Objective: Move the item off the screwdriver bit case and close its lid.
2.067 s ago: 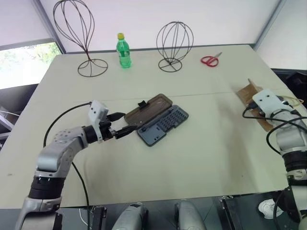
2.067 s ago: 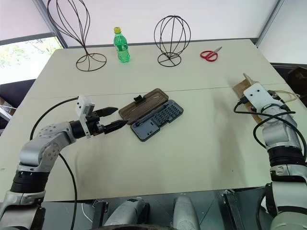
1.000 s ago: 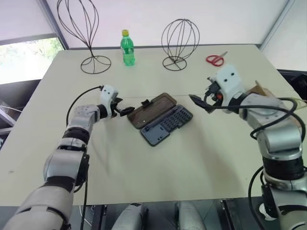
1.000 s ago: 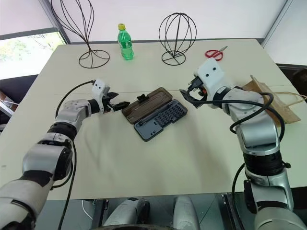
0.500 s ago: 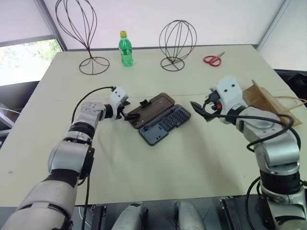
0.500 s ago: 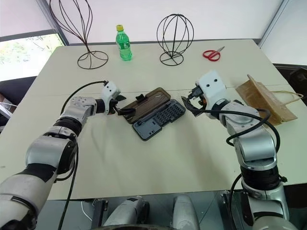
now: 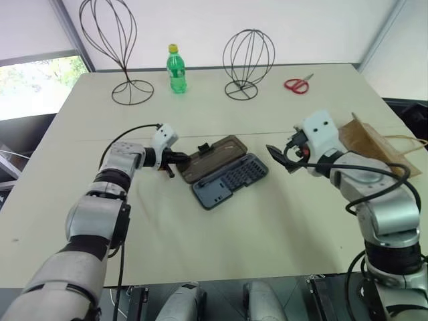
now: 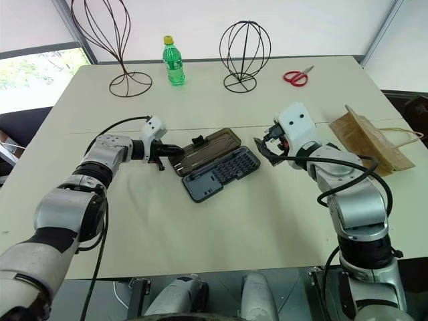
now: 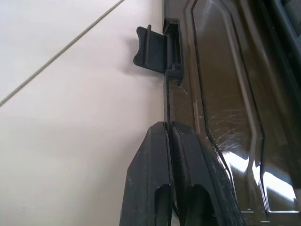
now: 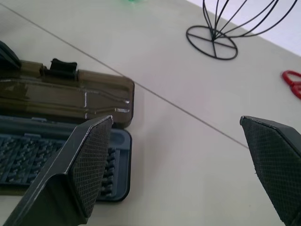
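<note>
The left end effector [image 8: 162, 152] is clenched, its two fingers pressed together. In the left wrist view its tip meets the near long edge of the lid [image 9: 221, 94], a little short of the black latch tab [image 9: 153, 47]. Whether it pinches that edge or only touches it cannot be told. To the outer side of this end effector the counter [image 8: 221, 221] lies bare.

The case [image 8: 215, 162] lies open between the two end effectors. Its long axis runs on a diagonal, from the near-left end toward the far-right end. The smoky-brown lid lies flat on the side facing the left end effector, latch tab on its outer long edge. The blue-grey tray [image 8: 224, 174] with its rows of bits lies on the side nearer the robot, and its far-right corner points toward the right end effector.

The right end effector [image 8: 269, 147] is released, its fingers spread wide, and it hovers just beside the far-right end of the case without touching it. In the right wrist view that end of the case sits behind one finger [image 10: 91, 160], with open counter between the two fingers.

The paper bag [image 8: 370, 139] lies flat on the counter well behind the right end effector, near the counter's right edge. Its long axis runs diagonally and its string handles [image 8: 408, 132] reach past that edge.

Beyond both end effectors, along the far edge, stand two wire stands [image 8: 245, 48], a green bottle [image 8: 174, 61] and red scissors [image 8: 295, 76], well apart from the case.
</note>
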You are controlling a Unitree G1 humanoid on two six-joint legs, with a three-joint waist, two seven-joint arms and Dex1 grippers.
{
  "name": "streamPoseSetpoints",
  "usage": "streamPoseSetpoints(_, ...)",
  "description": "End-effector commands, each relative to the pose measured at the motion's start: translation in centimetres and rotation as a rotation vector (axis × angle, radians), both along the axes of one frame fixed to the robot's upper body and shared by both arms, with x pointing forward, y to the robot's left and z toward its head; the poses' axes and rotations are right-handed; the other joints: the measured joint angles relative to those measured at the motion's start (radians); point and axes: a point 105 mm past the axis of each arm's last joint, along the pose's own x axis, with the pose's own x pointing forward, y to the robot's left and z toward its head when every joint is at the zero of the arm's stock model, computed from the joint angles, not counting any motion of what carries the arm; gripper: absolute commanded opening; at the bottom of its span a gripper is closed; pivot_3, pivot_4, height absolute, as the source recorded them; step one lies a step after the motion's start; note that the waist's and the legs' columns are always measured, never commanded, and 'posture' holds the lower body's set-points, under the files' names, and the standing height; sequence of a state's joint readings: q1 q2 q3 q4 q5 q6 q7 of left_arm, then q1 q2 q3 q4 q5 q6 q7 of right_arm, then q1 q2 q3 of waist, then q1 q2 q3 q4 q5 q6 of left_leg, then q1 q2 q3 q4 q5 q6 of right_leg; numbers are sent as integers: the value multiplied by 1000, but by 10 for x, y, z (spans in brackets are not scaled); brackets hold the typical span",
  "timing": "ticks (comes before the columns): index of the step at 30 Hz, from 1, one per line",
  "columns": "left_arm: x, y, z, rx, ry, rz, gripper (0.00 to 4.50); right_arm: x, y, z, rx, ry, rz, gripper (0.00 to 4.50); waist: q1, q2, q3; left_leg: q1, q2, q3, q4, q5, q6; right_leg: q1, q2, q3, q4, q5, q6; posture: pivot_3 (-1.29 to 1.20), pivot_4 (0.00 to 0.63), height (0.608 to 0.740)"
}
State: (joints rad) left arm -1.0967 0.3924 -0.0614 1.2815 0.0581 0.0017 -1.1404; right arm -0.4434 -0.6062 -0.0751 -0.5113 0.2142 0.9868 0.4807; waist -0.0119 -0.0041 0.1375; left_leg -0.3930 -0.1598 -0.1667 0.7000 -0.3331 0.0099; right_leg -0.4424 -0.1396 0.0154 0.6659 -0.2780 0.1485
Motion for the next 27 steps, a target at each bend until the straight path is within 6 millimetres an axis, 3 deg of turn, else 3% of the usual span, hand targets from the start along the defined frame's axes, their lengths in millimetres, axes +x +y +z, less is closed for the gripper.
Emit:
streamPoseSetpoints(1,-10,-6,-9,97,-23,-133,61,-30,5,4,-9,10,162,4500,3,0,0,0,0,-1,0,0,0,0,0,0,0,0,0,0,150,740)
streamPoseSetpoints(5,-14,-7,9,273,-233,-340,61,-69,-5,-4,-2,120,323,4500,1,-1,0,-1,0,-1,0,-1,1,1,0,0,0,0,0,0,150,740)
streamPoseSetpoints(8,-19,-10,21,321,-308,-453,61,-84,-15,-4,12,172,358,4500,0,-1,1,-1,0,0,0,-1,1,1,0,0,-1,0,0,0,150,740)
streamPoseSetpoints(14,-30,-14,21,354,-365,-598,61,-90,-23,0,10,194,363,4500,1,-2,1,0,1,1,0,-1,1,1,0,0,-1,0,0,0,150,740)
streamPoseSetpoints(27,-35,-8,8,308,-274,-571,61,-87,-20,-9,9,211,363,4500,1,-2,1,0,1,1,1,-1,1,2,0,0,-1,0,0,0,150,740)
